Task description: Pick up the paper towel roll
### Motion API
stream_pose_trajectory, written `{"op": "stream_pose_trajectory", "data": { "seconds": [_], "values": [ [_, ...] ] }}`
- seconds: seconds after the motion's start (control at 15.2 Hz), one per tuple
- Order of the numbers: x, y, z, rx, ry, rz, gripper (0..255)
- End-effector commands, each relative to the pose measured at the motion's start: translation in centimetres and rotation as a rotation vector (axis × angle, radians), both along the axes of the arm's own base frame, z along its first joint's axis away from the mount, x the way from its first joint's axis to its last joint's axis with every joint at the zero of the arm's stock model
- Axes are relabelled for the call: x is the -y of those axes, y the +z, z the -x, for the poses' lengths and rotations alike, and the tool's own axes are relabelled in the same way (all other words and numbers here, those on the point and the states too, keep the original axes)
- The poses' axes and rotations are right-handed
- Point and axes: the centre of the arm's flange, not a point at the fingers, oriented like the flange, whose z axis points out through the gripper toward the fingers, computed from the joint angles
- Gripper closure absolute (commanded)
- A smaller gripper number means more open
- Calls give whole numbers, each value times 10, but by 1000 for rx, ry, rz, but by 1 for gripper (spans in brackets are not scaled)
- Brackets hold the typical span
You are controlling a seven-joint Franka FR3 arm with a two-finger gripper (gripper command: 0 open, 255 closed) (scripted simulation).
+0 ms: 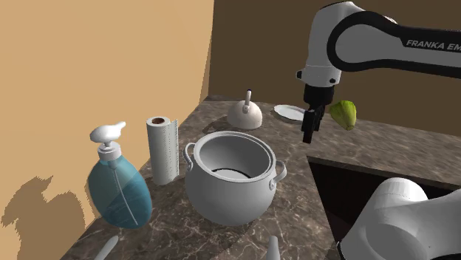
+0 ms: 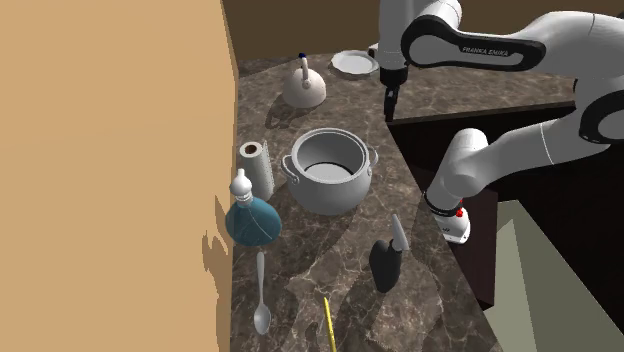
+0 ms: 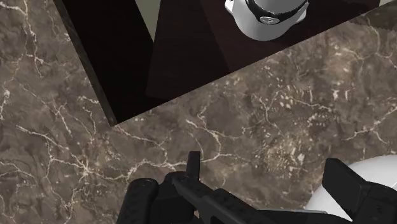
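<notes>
Counter point(image 1: 295, 159): dark brown marble, thin pale veins.
Wall point(image 1: 96, 59), shoulder view's left: plain tan; far part darker brown.
Paper towel roll point(image 1: 162, 151): white, brown core.
Soap bottle point(image 1: 118, 188): see-through blue-teal, white pump.
Pot point(image 1: 230, 181): pale grey, darker inside.
Kettle point(image 1: 244, 113), far: off-white.
Plate point(image 1: 289, 112), far: white.
Fruit point(image 1: 344, 114), far: yellow-green.
Arm point(image 1: 321, 52): white, dark joints, white lettering.
Gripper point(image 1: 309, 133): all black.
Spoon point(image 2: 261, 300), near: grey.
Stick point(image 2: 329, 325), near: yellow.
Knife block point(image 2: 386, 262): dark grey.
</notes>
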Motion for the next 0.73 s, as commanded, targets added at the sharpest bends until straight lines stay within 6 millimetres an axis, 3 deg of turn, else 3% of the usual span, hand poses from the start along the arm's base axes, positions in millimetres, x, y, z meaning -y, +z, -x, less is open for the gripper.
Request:
{"op": "stream_pose_trajectory", "data": {
  "seconds": [0.0, 0.66],
  "values": [
    [0, 0, 0, 0, 0, 0, 0],
    [-96, 3, -80, 61, 21, -10, 0]
  ]
}}
